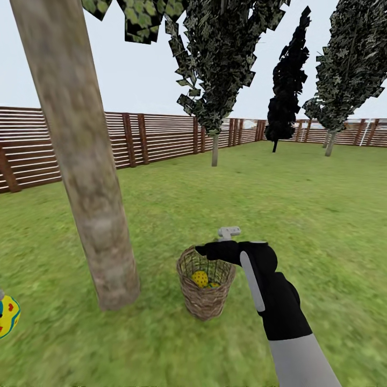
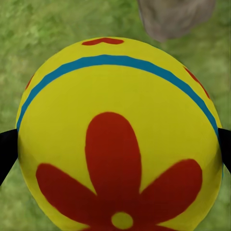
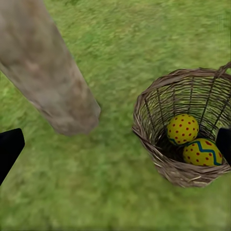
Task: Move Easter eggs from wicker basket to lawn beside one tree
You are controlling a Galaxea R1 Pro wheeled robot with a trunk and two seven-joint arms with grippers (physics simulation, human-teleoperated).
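Easter egg (image 2: 120, 139) yellow, red flower, blue stripe, pinched between left fingers (image 2: 6, 149); right fingers (image 3: 9, 147) spread above wicker basket (image 3: 159, 159).

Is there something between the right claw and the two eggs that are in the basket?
Nothing visible. The right claw hangs open above the basket; the dotted egg and the zigzag egg lie uncovered inside.

Two eggs (image 3: 190, 139) in upright basket (image 1: 205, 290); third (image 2: 120, 139) held.
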